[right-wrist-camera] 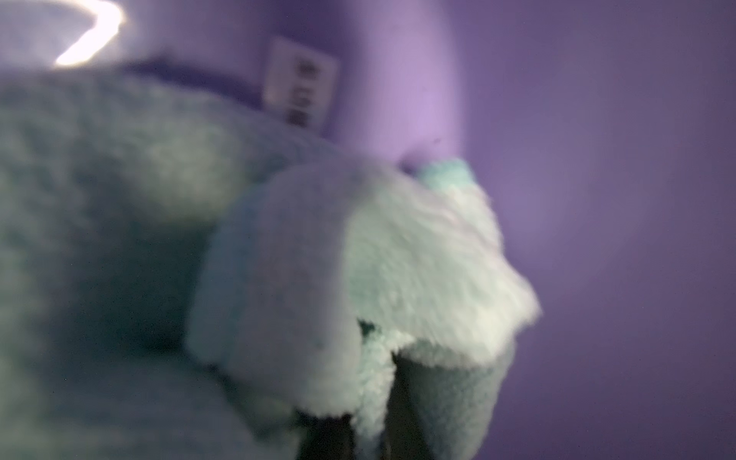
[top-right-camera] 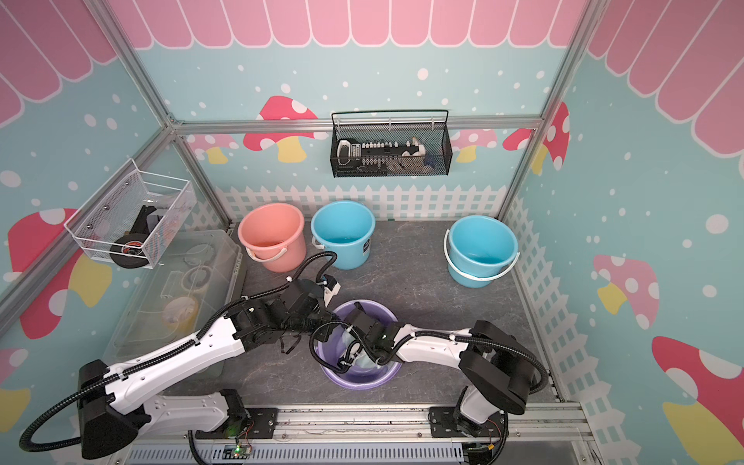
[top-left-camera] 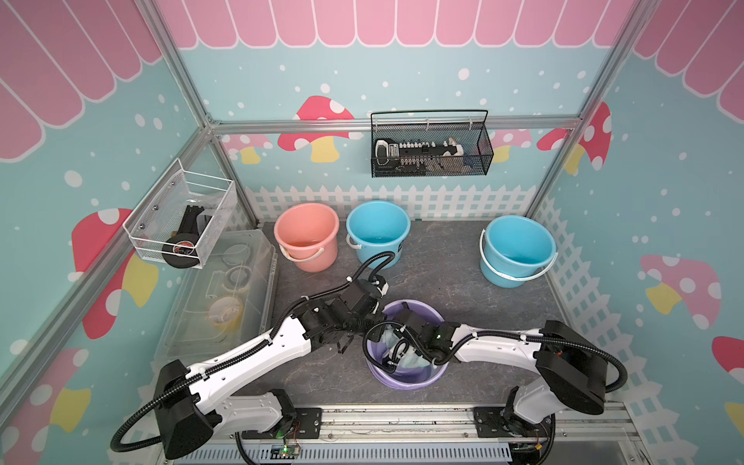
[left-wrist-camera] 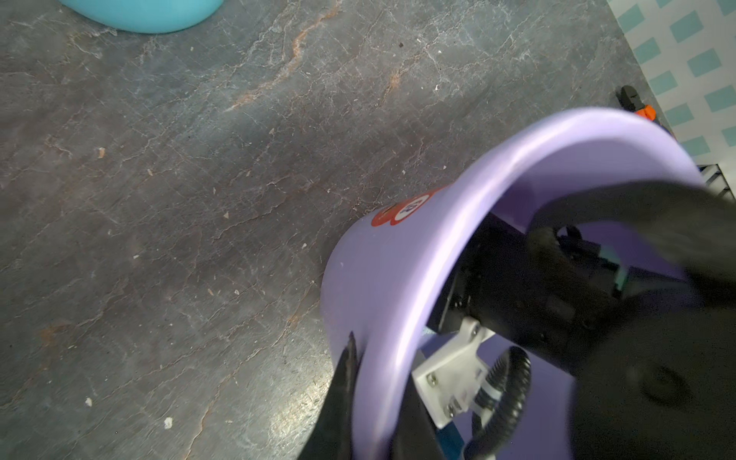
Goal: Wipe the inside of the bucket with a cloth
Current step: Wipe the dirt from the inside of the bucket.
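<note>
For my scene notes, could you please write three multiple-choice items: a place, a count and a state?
1. Where is the cloth? A) in the pink bucket B) inside the purple bucket C) in the black wire basket
2. How many blue buckets are there? A) one B) three C) two
3. The fingers of the left gripper are: A) shut on the purple bucket's rim B) open, holding nothing C) shut on the cloth
Answers: 1 B, purple walls surround it; 2 C, both stand at the back; 3 A, the wall sits between them.
</note>
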### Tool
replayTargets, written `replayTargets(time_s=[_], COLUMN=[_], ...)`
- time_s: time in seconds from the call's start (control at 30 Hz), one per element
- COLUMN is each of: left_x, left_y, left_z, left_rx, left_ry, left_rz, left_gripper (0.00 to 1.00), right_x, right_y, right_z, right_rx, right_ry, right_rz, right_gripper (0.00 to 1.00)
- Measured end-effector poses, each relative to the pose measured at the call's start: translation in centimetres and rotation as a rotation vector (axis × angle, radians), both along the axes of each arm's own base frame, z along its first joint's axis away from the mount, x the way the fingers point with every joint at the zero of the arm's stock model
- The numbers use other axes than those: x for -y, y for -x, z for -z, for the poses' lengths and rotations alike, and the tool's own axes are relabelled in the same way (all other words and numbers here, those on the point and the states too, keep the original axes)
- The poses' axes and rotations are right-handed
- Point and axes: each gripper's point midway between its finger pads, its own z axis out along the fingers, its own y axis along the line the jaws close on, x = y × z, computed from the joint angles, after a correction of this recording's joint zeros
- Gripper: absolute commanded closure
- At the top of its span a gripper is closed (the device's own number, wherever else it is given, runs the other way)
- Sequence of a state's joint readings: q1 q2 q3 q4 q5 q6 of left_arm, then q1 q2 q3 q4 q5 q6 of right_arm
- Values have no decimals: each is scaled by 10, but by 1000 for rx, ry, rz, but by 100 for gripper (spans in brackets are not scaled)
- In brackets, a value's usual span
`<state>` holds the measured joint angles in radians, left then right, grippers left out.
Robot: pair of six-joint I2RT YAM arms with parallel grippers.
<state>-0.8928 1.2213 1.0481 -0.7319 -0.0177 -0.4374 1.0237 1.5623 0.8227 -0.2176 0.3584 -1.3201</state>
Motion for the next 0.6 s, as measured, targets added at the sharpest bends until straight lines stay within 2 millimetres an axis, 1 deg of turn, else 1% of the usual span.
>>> replayTargets(time_s=[0.13,0.23,0.3,0.43,0.6], left_x=[-2,-2,-2,1,3], left_y=[-1,0,2,5,8], left_z=[0,1,2,5,10], left_rx=[9,6,0,-12,-34], left_ry=[-8,-13,-16,-20,-32], left_rz=[-8,-5,-3,9,21], left_gripper=[100,100,100,100,100], right_x=[9,18,22,24,16], right_y=[6,18,32,63,97], right_z=[-4,-2,0,4,6], right_rx=[-71,-159,-237,-398,-589], right_ry=[27,44,48,33,-12], right_rz=[78,133,153,161,132], right_gripper=[92,93,94,96,96])
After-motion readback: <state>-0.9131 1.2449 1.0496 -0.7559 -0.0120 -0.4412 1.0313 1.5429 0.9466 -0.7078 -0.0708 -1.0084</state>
